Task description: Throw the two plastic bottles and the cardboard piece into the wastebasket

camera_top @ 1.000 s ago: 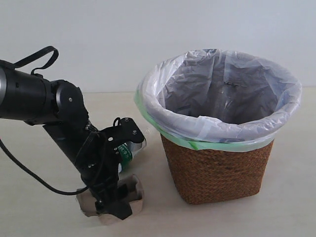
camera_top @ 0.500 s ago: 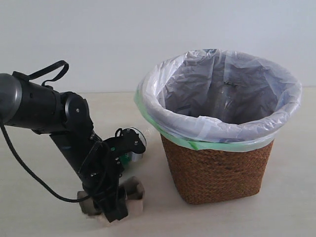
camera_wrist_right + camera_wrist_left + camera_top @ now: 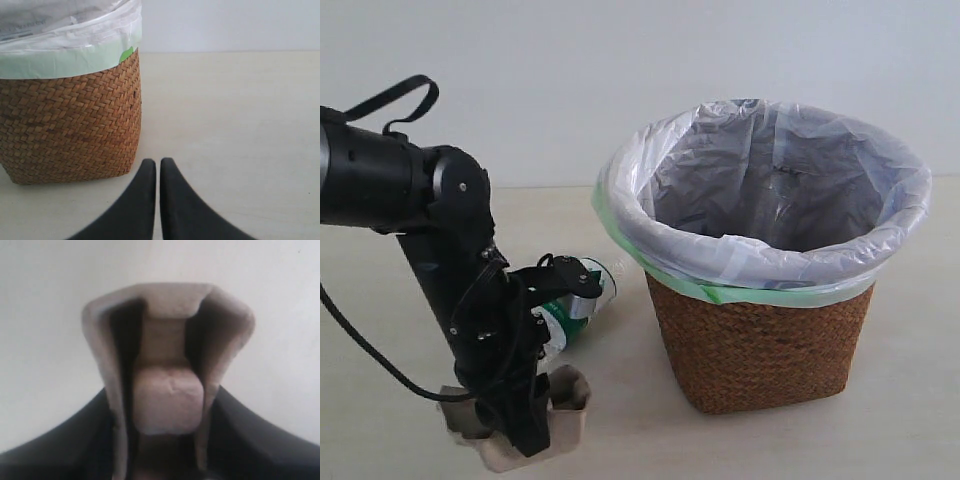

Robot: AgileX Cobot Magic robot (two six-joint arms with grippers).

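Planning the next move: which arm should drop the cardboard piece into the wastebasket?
Left. The left gripper clamps the cardboard piece near the wastebasket; the right gripper is shut, empty.

The exterior camera looks slightly down across the surface [image 3: 910,420] toward a wall [image 3: 620,60], basket [image 3: 760,340] near. Left wrist camera sits tight against the cardboard [image 3: 170,390]; the right, low, shares the basket's wicker side.
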